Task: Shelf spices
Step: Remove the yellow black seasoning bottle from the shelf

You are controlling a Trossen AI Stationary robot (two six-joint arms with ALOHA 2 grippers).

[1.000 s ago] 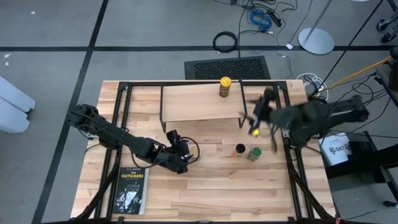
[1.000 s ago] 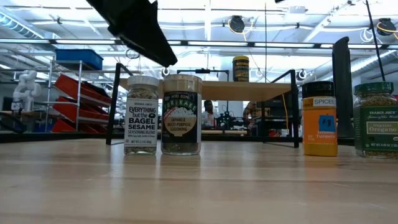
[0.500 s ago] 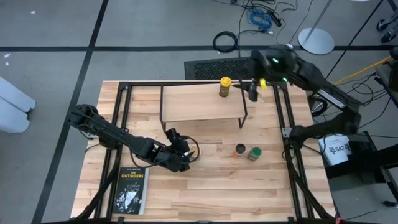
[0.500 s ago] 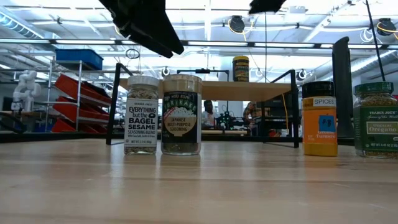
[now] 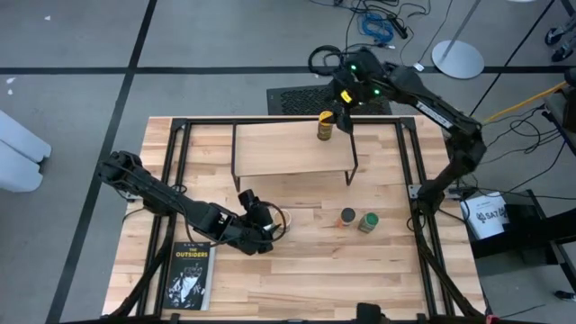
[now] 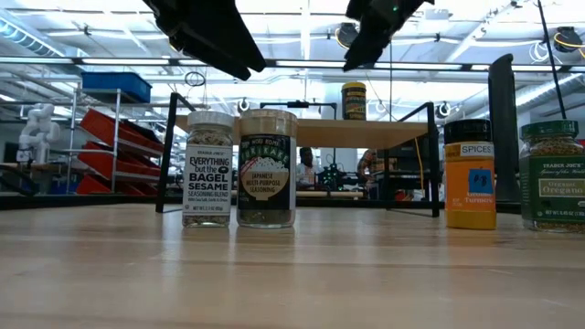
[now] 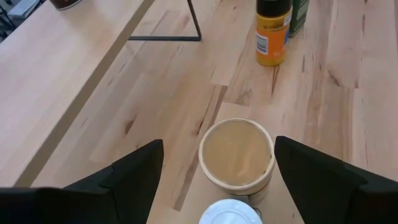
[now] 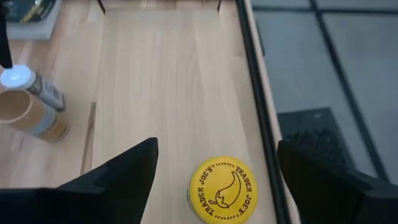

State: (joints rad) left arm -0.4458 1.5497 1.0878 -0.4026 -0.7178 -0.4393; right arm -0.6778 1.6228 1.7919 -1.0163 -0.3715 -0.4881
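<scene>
1. The yellow-lidded jar (image 5: 325, 125) is seen upright on the shelf (image 5: 279, 148), near the plank's far right corner, long axis vertical, lid up; in the right wrist view its lid logo (image 8: 224, 188) is seen from straight above.
2. The right end effector (image 5: 342, 106) is held over the far right corner of the shelf, just above that jar; its fingers (image 8: 124, 171) are spread wide on either side of the lid without touching it.
3. The tan-lidded jar (image 7: 237, 155) and the white-lidded jar (image 7: 229, 213) are stood upright side by side on the desk (image 5: 360, 270), in front of the shelf's left half, touching or nearly so.
4. The left end effector (image 5: 261, 222) is hovered above this pair; its fingers (image 7: 134, 174) are spread, with the tan lid between them and nothing pinched.
5. The black-lidded orange jar (image 5: 347, 216) and the green-lidded jar (image 5: 368, 221) are stood upright just beside each other on the desk, in front of the shelf's right legs.
6. All five jars are seen with long axes vertical; labels of four face the low camera.
7. A book (image 5: 189, 274) is laid flat at the near left corner of the desk.
</scene>
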